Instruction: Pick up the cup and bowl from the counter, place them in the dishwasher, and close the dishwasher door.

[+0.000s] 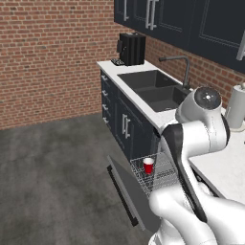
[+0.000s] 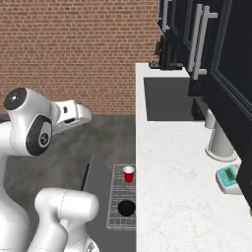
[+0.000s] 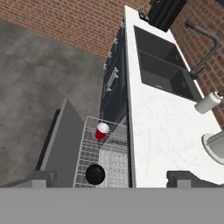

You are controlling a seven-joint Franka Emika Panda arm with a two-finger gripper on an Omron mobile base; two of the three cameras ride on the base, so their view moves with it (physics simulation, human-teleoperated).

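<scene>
Below, the bowl (image 3: 95, 174) lies between the wide-open gripper's (image 3: 109, 178) tips, apparently apart.

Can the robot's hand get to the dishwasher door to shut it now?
Not yet. The door hangs open with the rack pulled out over it, and the open tool hovers above the rack, empty.

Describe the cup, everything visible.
The cup is small, red and tapered, with a white rim; it looks like plastic. It stands upright, mouth up, in the white wire rack pulled out over the open dishwasher door, toward the rack's far end. The black bowl sits apart from it. Nothing grips it.
</scene>
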